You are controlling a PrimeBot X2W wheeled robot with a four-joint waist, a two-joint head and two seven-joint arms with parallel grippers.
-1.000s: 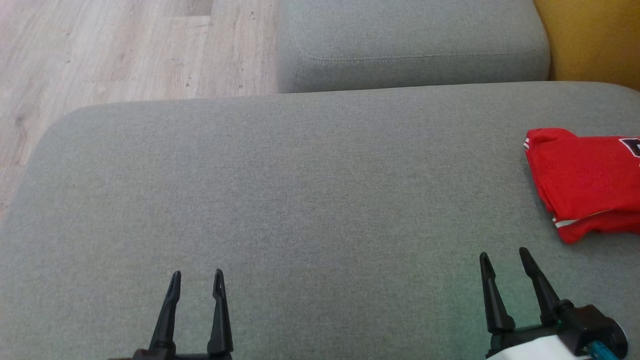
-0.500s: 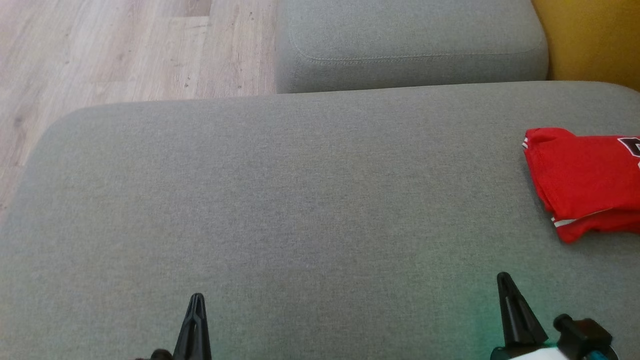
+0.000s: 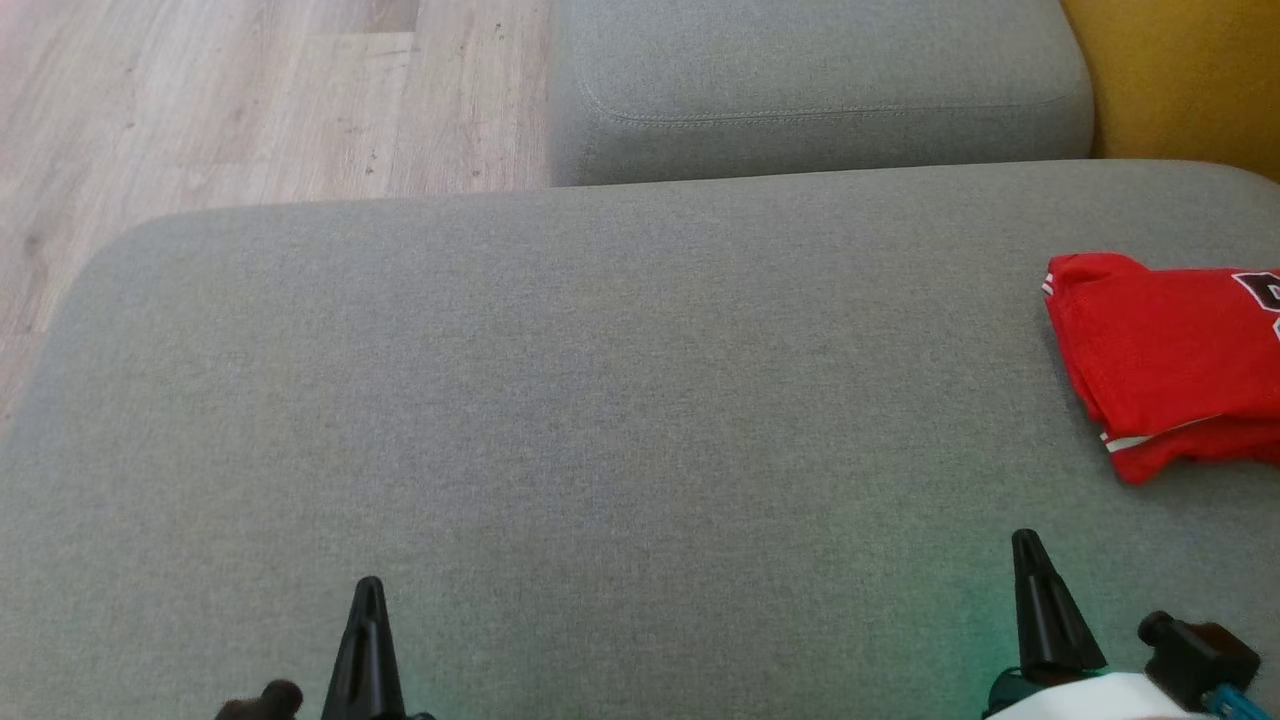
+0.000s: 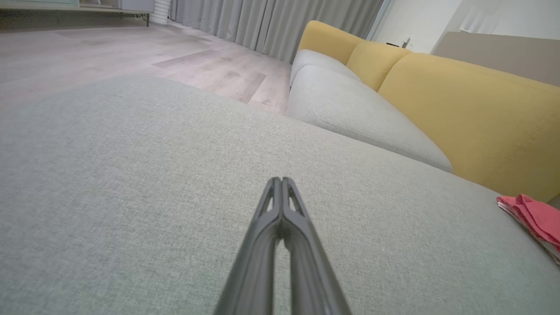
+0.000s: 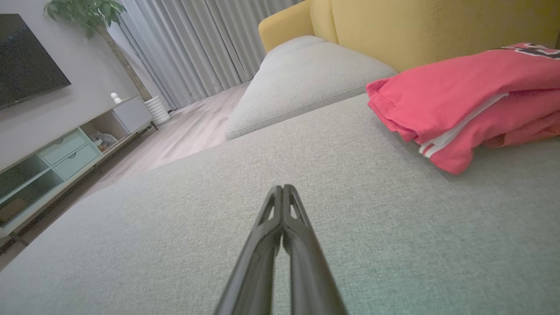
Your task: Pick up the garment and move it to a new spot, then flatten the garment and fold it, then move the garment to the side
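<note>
Inspection found both grippers closed and empty. The left gripper [image 3: 368, 592] stood low over the near edge of the grey seat cushion [image 3: 600, 400], its 2 fingers pressed together along their length with nothing between them; the left wrist view confirmed the tips in contact. The right gripper [image 3: 1028, 548] was in the same condition, tips meeting, above bare fabric at the near right. 1 second before, both pairs of fingers had stood spread apart; half a second before, they had already come together, and they remained so at the moment of inspection. Neither closure took hold of anything. The red garment [image 3: 1165, 360] lay in a compact folded stack at the far right of the cushion, partly cut off by the head view's edge, with white stripes showing at its lower fold; it was well apart from the left gripper and near, but not touching, the right one. Its position on the cushion had not altered over the interval; the slight shift of the picture was attributed to the camera. Judgement: with the garment folded and set at the side, and both grippers shut on nothing, the task appeared complete or at its closing step.
</note>
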